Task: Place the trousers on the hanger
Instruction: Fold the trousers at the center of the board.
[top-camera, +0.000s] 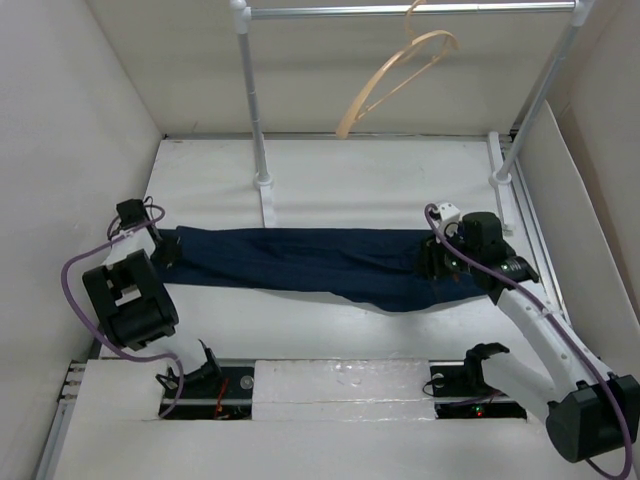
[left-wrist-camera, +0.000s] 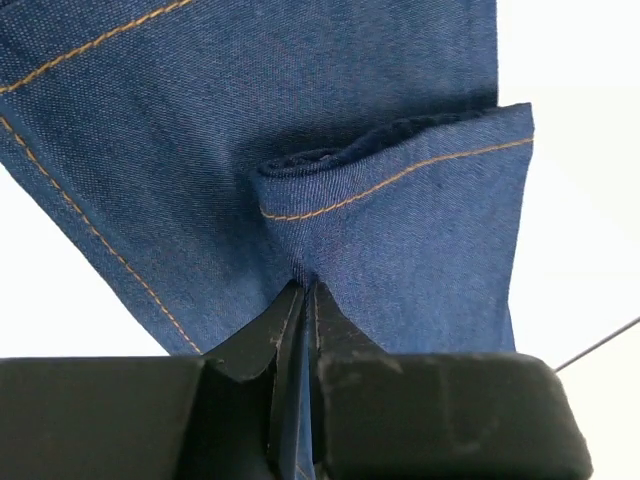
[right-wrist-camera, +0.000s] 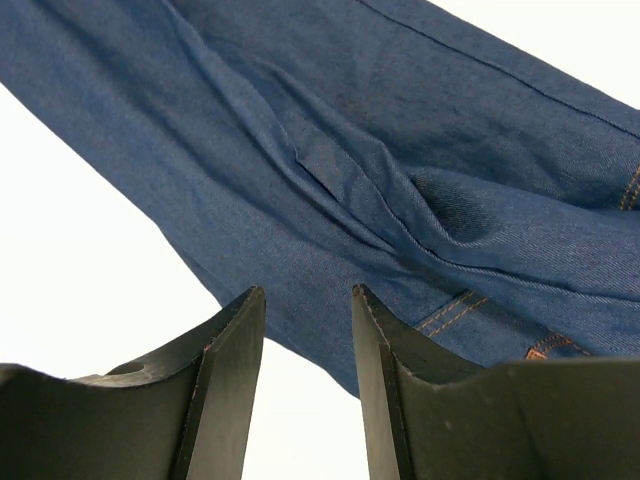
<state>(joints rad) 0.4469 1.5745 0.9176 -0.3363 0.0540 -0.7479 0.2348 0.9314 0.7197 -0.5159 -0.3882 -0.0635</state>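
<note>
The dark navy trousers (top-camera: 310, 262) lie stretched left to right across the white table. My left gripper (top-camera: 168, 246) is shut on the hem end of a leg; in the left wrist view the cloth (left-wrist-camera: 380, 220) is pinched between the closed fingers (left-wrist-camera: 306, 296). My right gripper (top-camera: 447, 262) is open over the waist end; in the right wrist view its jaws (right-wrist-camera: 308, 296) stand apart just above the denim (right-wrist-camera: 380, 160), nothing between them. The pale peach hanger (top-camera: 398, 80) hangs by its hook from the silver rail at the back.
The silver rail (top-camera: 400, 11) stands on two posts (top-camera: 255, 110) with feet on the table behind the trousers. White walls close in left, right and back. A white strip (top-camera: 340, 385) covers the near edge between the arm bases.
</note>
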